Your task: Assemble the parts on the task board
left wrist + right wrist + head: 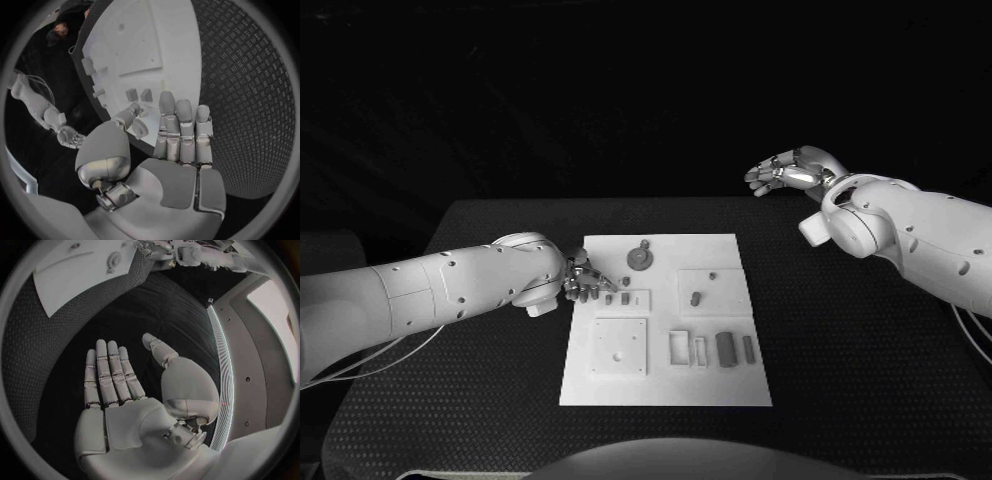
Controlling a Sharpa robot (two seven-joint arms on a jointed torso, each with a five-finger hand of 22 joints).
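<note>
White task board (664, 385) long axis runs away from robot | left hand (586, 281) empty, fingers bent | right hand (788, 173) empty, spread

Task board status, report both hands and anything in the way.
Left hand partly open, at the task board's left edge, holding nothing. Right hand open, raised beyond the table's far right corner. Parts untouched on board. Nothing blocking.

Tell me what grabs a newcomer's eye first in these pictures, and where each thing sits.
The white task board stands out in the middle of the black table, with small parts scattered over it. The left hand reaches over the board's left edge, fingers near the parts, holding nothing. The right hand hangs open, raised beyond the table's far right corner, well away from the board.
</note>
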